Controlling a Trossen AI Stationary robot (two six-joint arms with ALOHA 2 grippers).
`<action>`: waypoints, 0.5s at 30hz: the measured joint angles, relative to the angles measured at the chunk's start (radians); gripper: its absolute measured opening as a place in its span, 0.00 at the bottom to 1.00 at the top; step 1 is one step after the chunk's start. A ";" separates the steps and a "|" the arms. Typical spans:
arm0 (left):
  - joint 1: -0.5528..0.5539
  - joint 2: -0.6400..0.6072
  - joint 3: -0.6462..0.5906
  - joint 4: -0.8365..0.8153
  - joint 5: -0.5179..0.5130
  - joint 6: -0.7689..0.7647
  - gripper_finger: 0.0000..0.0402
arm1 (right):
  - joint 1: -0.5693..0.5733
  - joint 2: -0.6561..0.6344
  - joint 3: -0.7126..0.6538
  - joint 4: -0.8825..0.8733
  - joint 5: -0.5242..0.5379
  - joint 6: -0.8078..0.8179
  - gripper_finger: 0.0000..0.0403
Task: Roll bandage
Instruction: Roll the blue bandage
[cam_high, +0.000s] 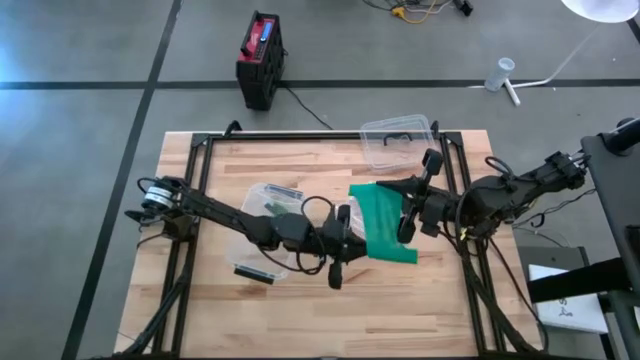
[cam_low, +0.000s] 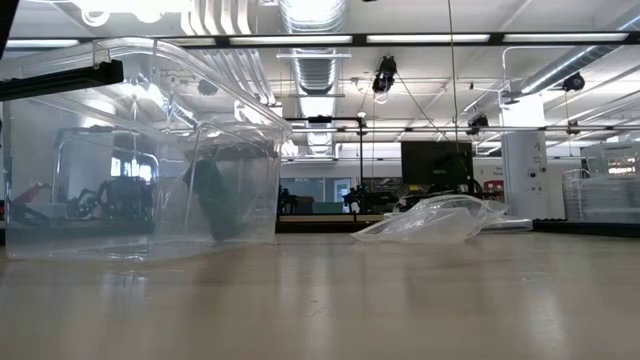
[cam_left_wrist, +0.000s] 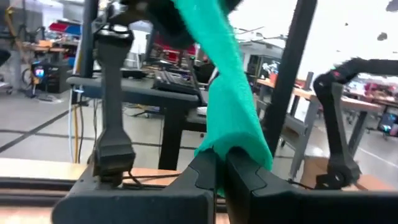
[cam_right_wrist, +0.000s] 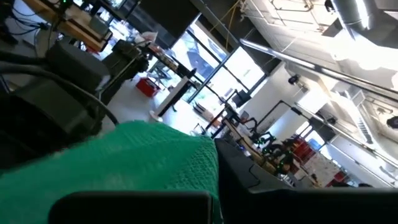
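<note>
A green bandage (cam_high: 385, 225) is held above the middle of the table, spread as a flat strip between my two grippers. My left gripper (cam_high: 342, 250) is shut on its left end; in the left wrist view the bandage (cam_left_wrist: 227, 106) rises from between the fingers. My right gripper (cam_high: 407, 222) is shut on its right side; in the right wrist view the bandage (cam_right_wrist: 130, 158) fills the space in front of the fingers. Neither the grippers nor the bandage show in the low view. My left gripper pinches the bandage's end (cam_left_wrist: 219, 163) between its two fingers, which come at it from the table's left. The bandage is clear of the table and runs away from the fingers toward my right gripper. My right gripper holds the bandage's right side (cam_right_wrist: 186, 168), coming from the table's right. The bandage itself hides the place of contact. The strip is clear of the table.
A clear plastic box (cam_high: 262, 232) stands under my left arm, left of the middle; it also shows in the low view (cam_low: 140, 150). Its clear lid (cam_high: 398, 140) lies at the far right of the table. A black frame (cam_high: 200, 150) edges the table.
</note>
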 joint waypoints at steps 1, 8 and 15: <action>-0.007 0.000 0.000 0.000 0.001 0.012 0.00 | 0.000 -0.004 0.000 -0.001 0.000 0.000 0.00; -0.027 -0.007 0.000 -0.013 0.001 0.038 0.00 | 0.000 -0.058 0.000 -0.001 0.002 0.014 0.00; -0.027 -0.007 -0.001 -0.046 -0.061 0.039 0.00 | 0.006 -0.104 0.000 -0.010 -0.025 0.036 0.00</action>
